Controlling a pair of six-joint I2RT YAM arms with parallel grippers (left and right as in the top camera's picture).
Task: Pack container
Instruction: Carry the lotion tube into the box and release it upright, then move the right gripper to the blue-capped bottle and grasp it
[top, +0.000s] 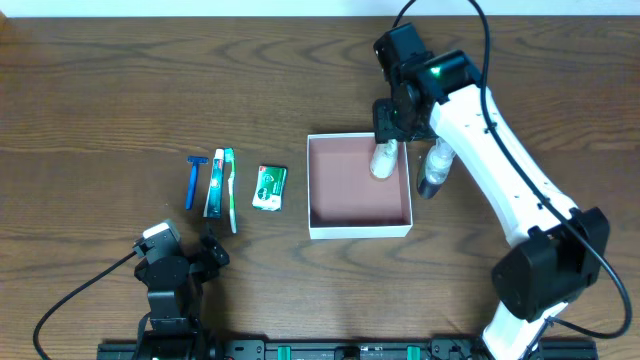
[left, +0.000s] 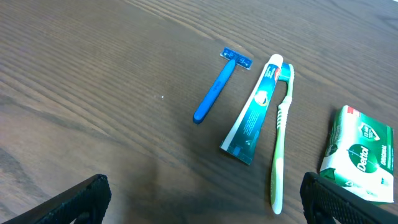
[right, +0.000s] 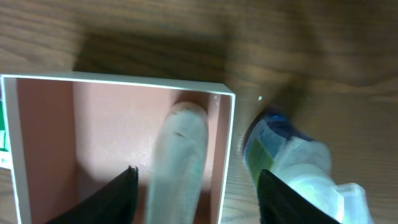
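Right claw (right: 196, 175) is over the far right corner of the container (top: 360, 232), fingers spread wide. A white bottle (right: 182, 155) stands between them on the pink floor, hard by the right wall, with gaps either side, so nothing is gripped. The container sits mid-desk (top: 100, 90). Just outside that wall, on the wood, is a second bottle (top: 435, 172), clear with a dark base and a blue-green label. Over on the left there's a row: blue razor (left: 214, 87), toothpaste (left: 254, 112), green toothbrush (left: 281, 134), then a green soap pack (left: 360, 152) nearest the container. Left claw (left: 204, 182) hangs near the desk's front edge, short of that row, fingers wide apart, nothing between them.
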